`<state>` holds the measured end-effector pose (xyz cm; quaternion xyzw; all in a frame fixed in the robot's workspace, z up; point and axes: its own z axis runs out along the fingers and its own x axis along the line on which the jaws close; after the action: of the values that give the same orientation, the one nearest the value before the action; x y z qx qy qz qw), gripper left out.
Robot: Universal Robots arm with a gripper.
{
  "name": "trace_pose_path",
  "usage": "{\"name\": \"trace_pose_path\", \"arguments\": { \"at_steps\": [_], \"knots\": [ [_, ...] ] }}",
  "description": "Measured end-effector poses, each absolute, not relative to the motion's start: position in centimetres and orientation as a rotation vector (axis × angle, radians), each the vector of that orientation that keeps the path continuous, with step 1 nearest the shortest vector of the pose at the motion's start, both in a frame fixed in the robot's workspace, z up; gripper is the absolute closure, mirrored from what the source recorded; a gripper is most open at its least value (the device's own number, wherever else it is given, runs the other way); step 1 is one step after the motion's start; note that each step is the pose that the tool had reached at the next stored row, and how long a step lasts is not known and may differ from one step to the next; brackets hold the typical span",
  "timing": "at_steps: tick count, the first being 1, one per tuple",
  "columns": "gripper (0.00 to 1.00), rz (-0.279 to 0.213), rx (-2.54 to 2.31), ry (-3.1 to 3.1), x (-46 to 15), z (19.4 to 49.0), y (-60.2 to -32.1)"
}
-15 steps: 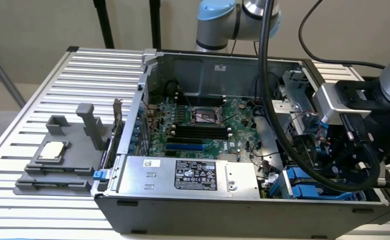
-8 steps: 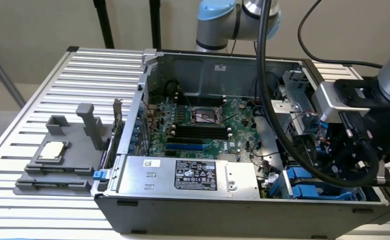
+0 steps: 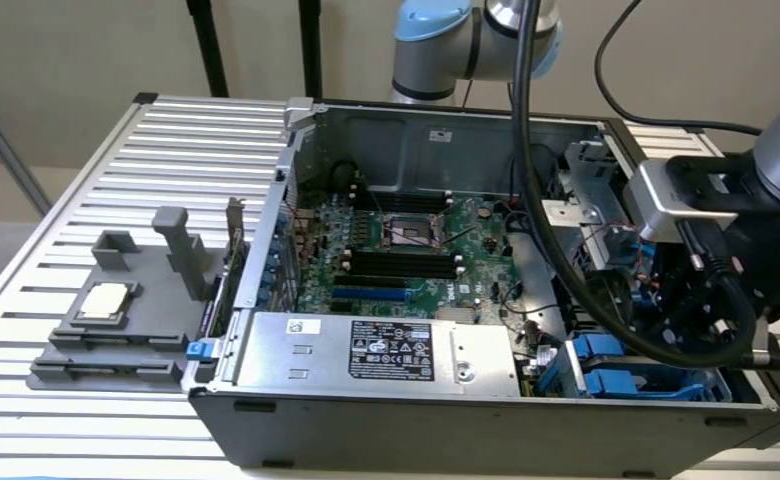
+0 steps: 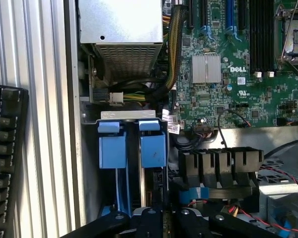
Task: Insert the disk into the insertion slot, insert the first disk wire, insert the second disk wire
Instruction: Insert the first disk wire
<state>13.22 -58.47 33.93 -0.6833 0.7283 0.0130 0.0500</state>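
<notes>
Blue-railed insertion slot (image 3: 617, 372), lower right of the exterior view, sits right by our closed hand (image 4: 161, 220); we can't tell if the disk is seated or wired.

The insertion slot (image 4: 127, 115) is grey with bright blue tabs (image 4: 111, 151), the motherboard (image 4: 238, 94) green, the power-supply box (image 3: 363, 350) silver, the table (image 3: 190, 140) pale grey and ribbed.

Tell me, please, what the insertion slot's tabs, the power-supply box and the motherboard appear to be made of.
Tabs of the insertion slot: probably moulded plastic, evenly bright blue with a smooth, faintly glossy face.
Power-supply box: seemingly sheet metal, silver with a dull sheen and a perforated vent panel.
Motherboard: looks like a green-coated circuit board, studded with soldered parts.
</notes>
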Motion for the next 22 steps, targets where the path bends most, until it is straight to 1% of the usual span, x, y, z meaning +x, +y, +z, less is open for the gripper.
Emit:
{"name": "trace_pose_path", "arguments": {
  "at_steps": [22],
  "knots": [
    [0.84, 0.037, -2.087, 2.224, 13.28, 34.06, -58.52]
  ]
}}
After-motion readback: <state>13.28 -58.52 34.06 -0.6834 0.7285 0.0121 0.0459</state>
